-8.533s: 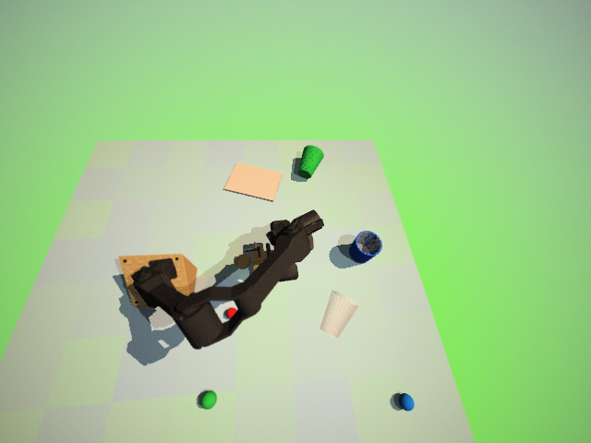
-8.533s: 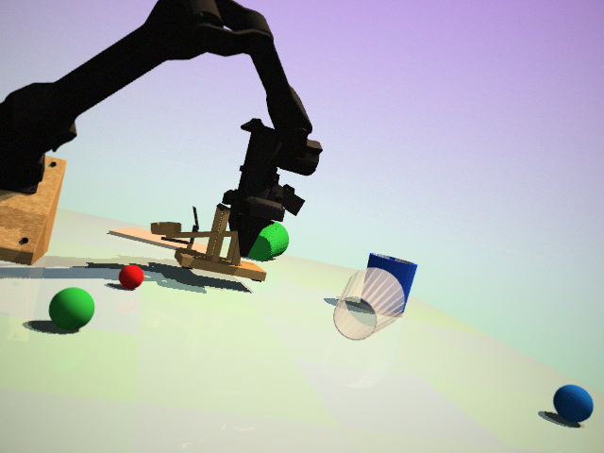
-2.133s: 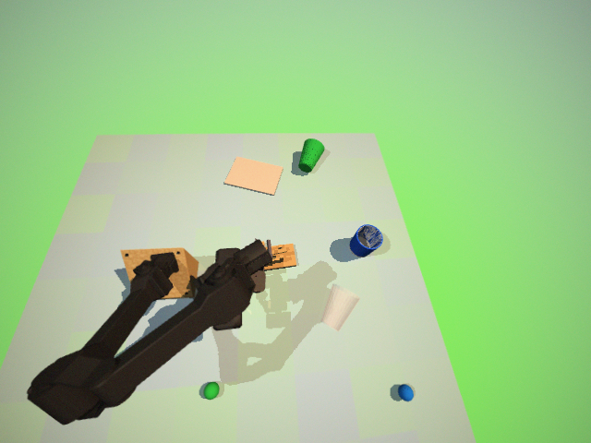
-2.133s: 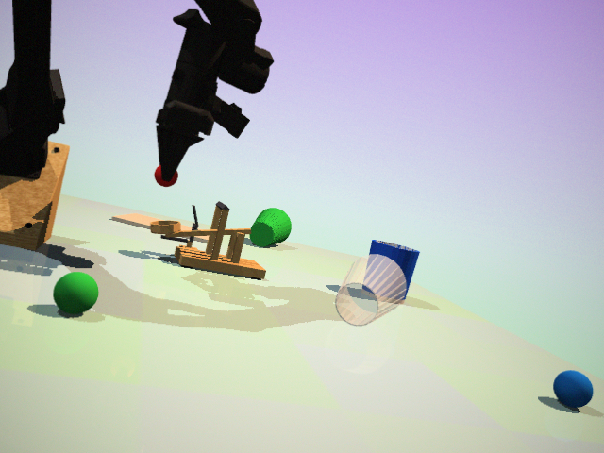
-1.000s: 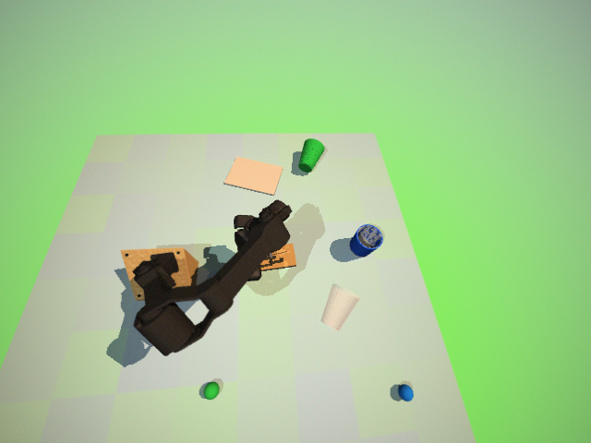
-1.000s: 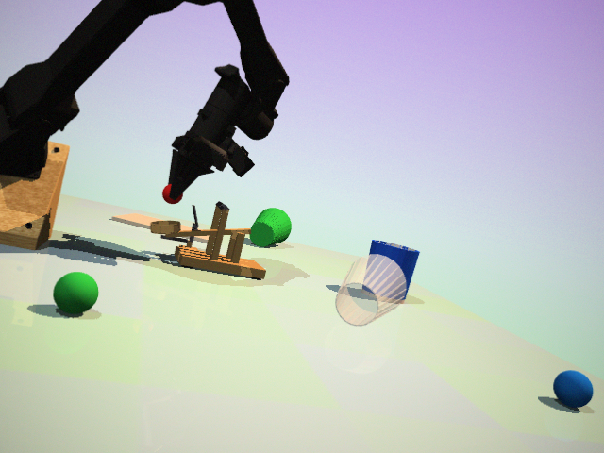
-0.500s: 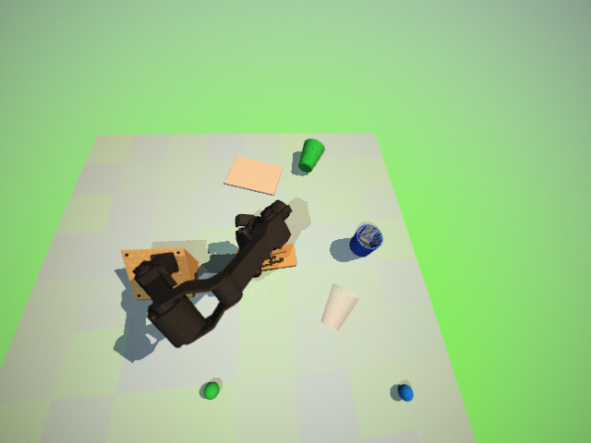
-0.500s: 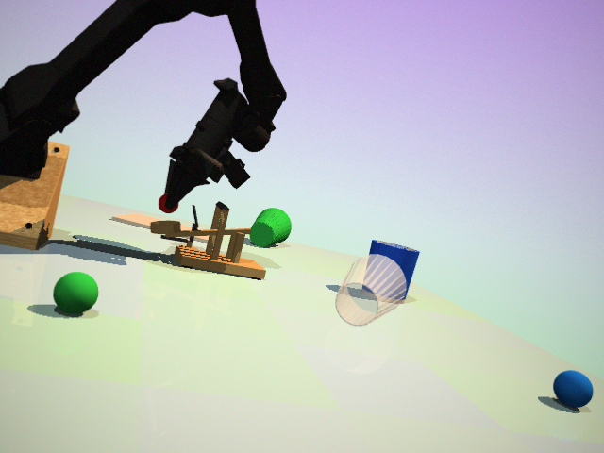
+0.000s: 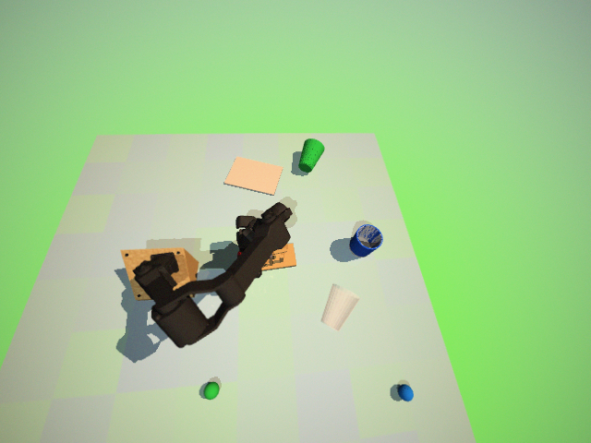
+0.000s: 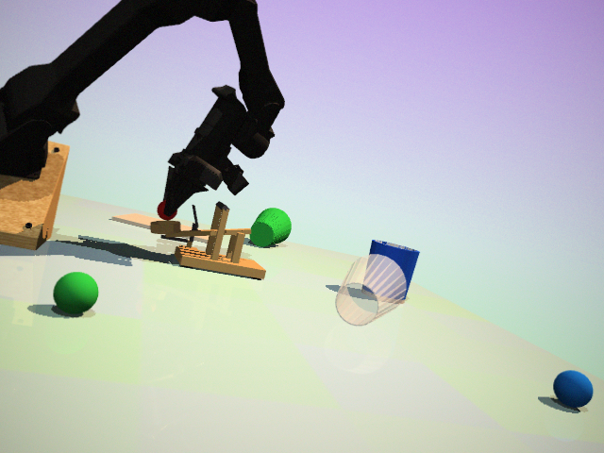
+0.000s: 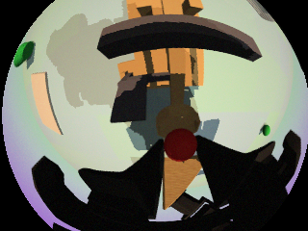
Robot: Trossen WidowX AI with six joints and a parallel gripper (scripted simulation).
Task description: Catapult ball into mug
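My gripper point(image 10: 168, 209) point(image 11: 179, 141) is shut on the red ball point(image 10: 162, 210) point(image 11: 181, 146). It holds the ball just above the cup at the low end of the catapult's arm. The wooden catapult point(image 9: 288, 257) point(image 10: 222, 264) point(image 11: 187, 67) stands on the table, its cup end toward the robot's base. The arm covers much of it in the top view, where the fingertips are hidden too. The wrist view shows the catapult's cup partly behind the ball. The blue mug point(image 9: 361, 245) point(image 10: 411, 265) stands upright beyond the catapult's far end.
A clear, pinkish cup point(image 9: 340, 307) point(image 10: 357, 304) lies near the mug. A green cup point(image 9: 311, 155) point(image 10: 278, 226) and a flat peach panel point(image 9: 254, 175) point(image 11: 44, 101) lie at the back. A green ball point(image 9: 211, 390) point(image 10: 75, 293) and a blue ball point(image 9: 405, 392) point(image 10: 572, 388) rest toward the front.
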